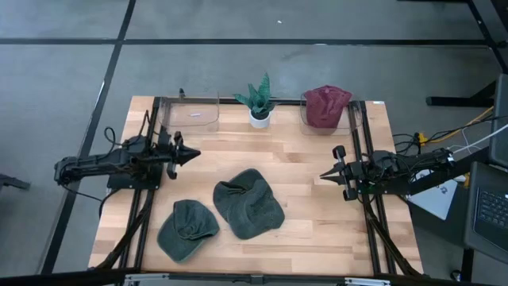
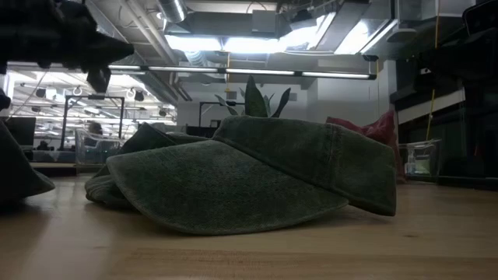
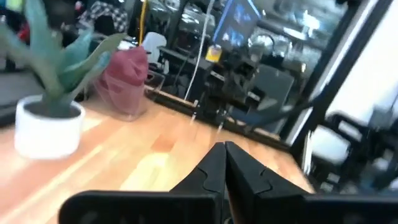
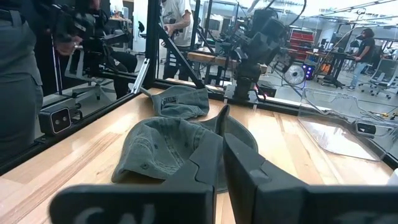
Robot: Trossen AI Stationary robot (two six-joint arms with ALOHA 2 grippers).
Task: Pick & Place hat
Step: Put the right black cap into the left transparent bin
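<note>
While both arms hang at the worktop's sides, nothing is held. Left gripper jaws are pressed together, empty; right gripper jaws are nearly closed, empty. Two faded green cotton caps are laid between them: one mid-worktop, one nearer the front-left. A crumpled maroon cloth hat is seen in the clear plastic bin at back right.

Even, soft light falls on the wooden table in the high view, with only faint shadows under the green hats. The low view is dim and backlit: bright ceiling lights glare overhead, leaving the near hat dark. The left wrist view is smeared by blur, the potted plant soft-edged. The right wrist view is sharper and daylit.
</note>
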